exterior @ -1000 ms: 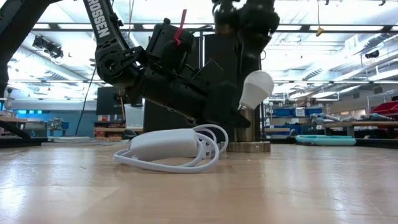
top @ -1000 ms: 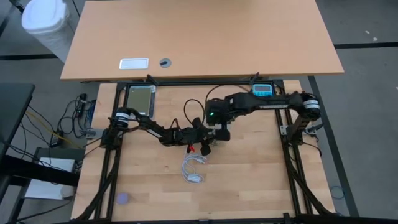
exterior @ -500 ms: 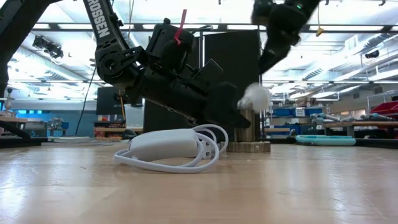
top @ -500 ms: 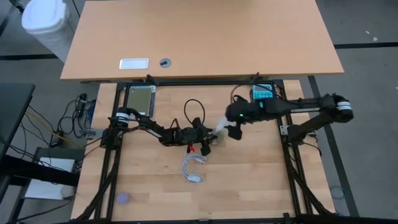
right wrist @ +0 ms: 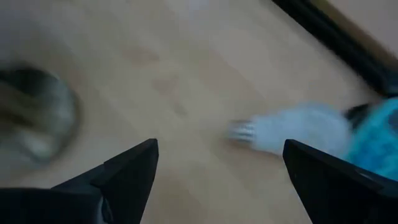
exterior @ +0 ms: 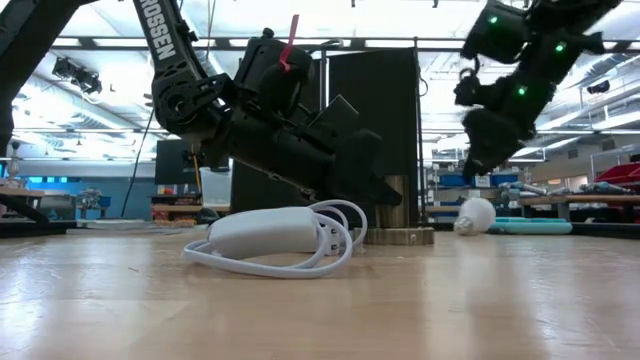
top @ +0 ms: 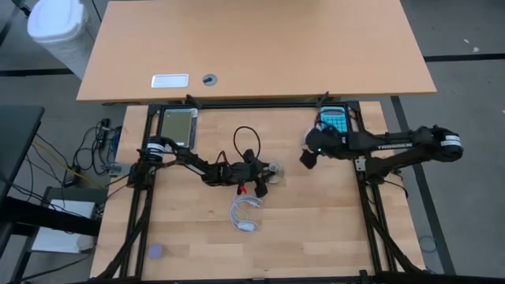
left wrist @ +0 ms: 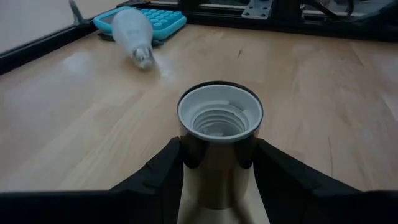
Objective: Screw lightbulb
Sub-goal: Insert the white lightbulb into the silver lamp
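Observation:
The lightbulb (left wrist: 132, 30), white and pear-shaped, lies on its side on the table beside a teal calculator (left wrist: 146, 15). Its screw base (right wrist: 242, 130) points toward the socket. In the low view the lightbulb (exterior: 476, 215) rests to the right of the socket. The metal socket (left wrist: 219, 118) stands upright on its base disc with its threaded mouth empty, and my left gripper (top: 264, 172) is shut on it. My right gripper (right wrist: 219, 144) hangs open above the bulb, touching nothing; in the high view my right gripper (top: 308, 158) is right of the socket (top: 273, 168). My left gripper pinches the socket's dark metal barrel (left wrist: 186, 152) between its two fingers, one on each side, below the white rim. The fingers (left wrist: 163, 169) come nearly level, slanting slightly down, from the table's left. The socket stays upright on the table.
A coiled white cable with its plug block (exterior: 280, 235) lies near the socket, toward the near edge (top: 246, 213). The teal calculator (top: 333, 120) sits at the far right. A dark tablet (top: 177, 126) lies at the far left. Bare wood (top: 316, 229) spreads across the near half.
The lightbulb, which leaned tilted at the socket's mouth, has fallen off and come to rest on the table toward the right, by the calculator. My right gripper, open throughout, has drawn away from above the socket toward the table's right edge, sinking and rolling.

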